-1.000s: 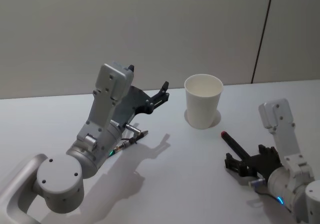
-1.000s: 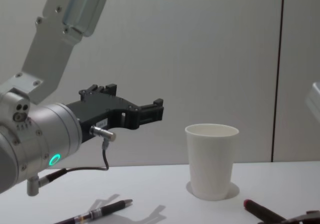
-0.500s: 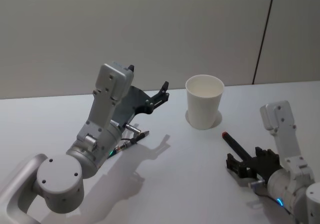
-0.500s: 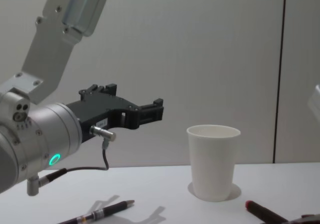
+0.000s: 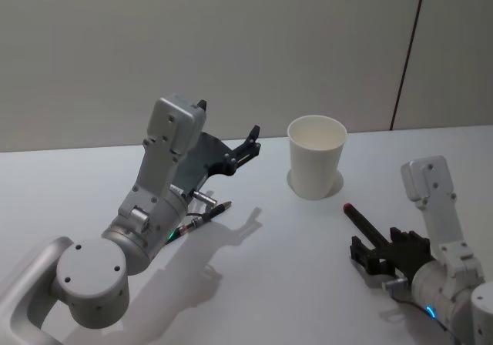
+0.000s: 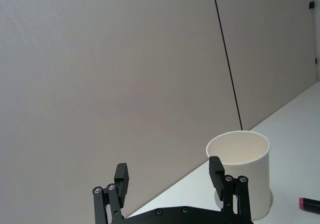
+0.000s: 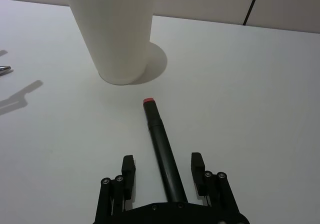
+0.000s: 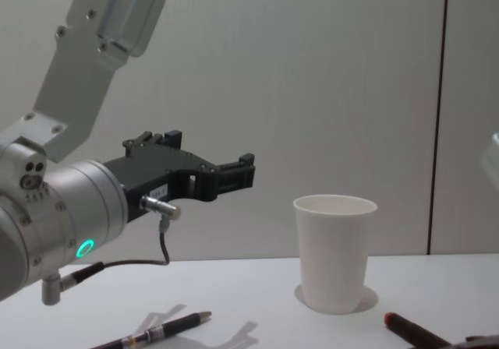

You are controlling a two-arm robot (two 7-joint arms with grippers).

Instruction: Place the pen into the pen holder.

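Note:
The pen holder, a white paper cup [image 5: 316, 159] [image 8: 335, 252] [image 7: 112, 29] [image 6: 245, 174], stands upright on the white table. A black pen with a red end [image 5: 359, 222] [image 7: 160, 140] [image 8: 410, 328] lies flat to the cup's right, nearer to me. My right gripper [image 5: 381, 251] [image 7: 162, 176] sits low over the pen's near end, open, one finger on each side and neither touching it. Left of the cup, my left gripper [image 5: 250, 141] [image 8: 242, 174] [image 6: 169, 173] is raised above the table, open and empty, pointing toward the cup.
A second, dark pen with a metal tip [image 5: 202, 219] [image 8: 160, 332] lies on the table [image 5: 277, 283] under the left arm. A grey wall runs behind the table. Bare tabletop lies between the two arms.
The cup and the red-ended pen sit slightly further right in the head and chest views. Both grippers keep the same poses, but the right one is closing.

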